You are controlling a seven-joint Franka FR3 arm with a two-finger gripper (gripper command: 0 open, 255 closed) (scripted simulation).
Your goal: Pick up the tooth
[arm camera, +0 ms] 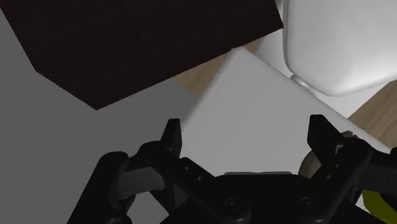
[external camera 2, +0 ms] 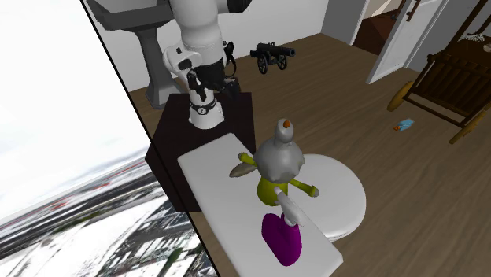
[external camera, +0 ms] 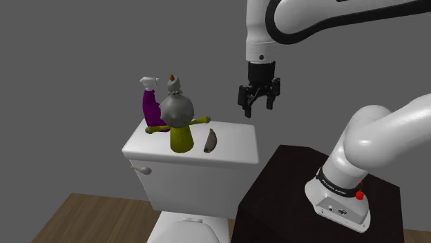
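Near the tank lid's [external camera: 235, 146] front edge, a small, indistinct tooth [external camera: 210, 140] sits beside the doll [external camera: 181, 128]; the gripper [external camera: 259, 108] hovers open, empty.

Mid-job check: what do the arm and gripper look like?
The arm is glossy white with rounded links and black joint bands; a band near its base carries white lettering beside a red dot. The gripper is all black and two-fingered.

I am getting flat, soft light with barely any shadows; the shoulder view is running dim, the tooth [external camera: 210, 140] greyed, the second exterior view glaring white at its left.
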